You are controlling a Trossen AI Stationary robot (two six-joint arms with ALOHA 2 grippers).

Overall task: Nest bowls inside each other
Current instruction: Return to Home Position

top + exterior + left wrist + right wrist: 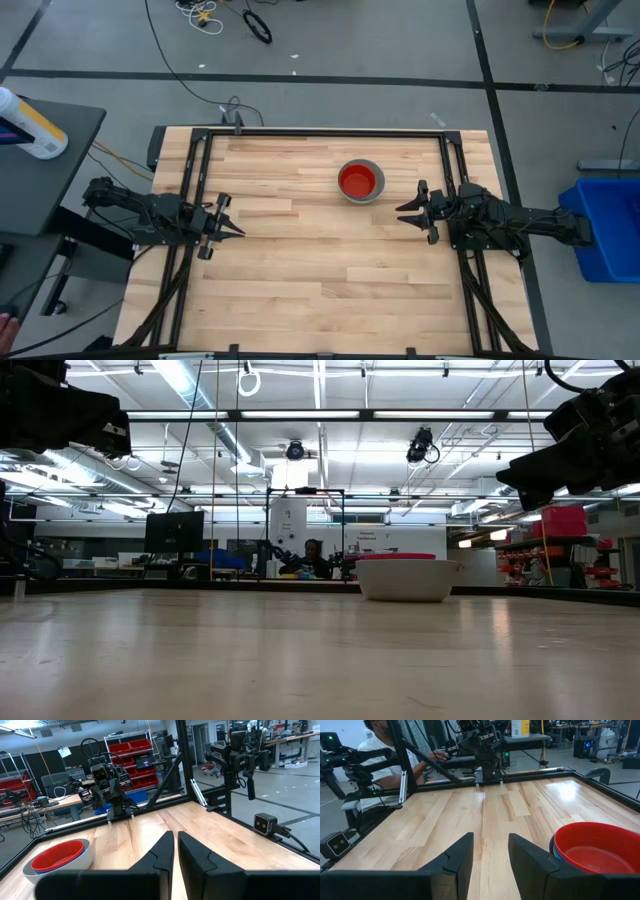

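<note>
The bowls stand as one nested stack on the table's far middle, resting on the grey bowl's base; the red bowl sits innermost, a blue rim shows just under it, and the grey bowl is outermost. In the low view the stack shows as a pale bowl with a red rim. My left gripper hovers shut at the table's left side, far from the stack. My right gripper hovers open at the right side, a little to the stack's right and nearer. Both hold nothing.
A black metal frame runs along the table's far and side edges. A small camera sits at one table edge. A person sits beyond the table's left side. A blue bin stands off the table, right.
</note>
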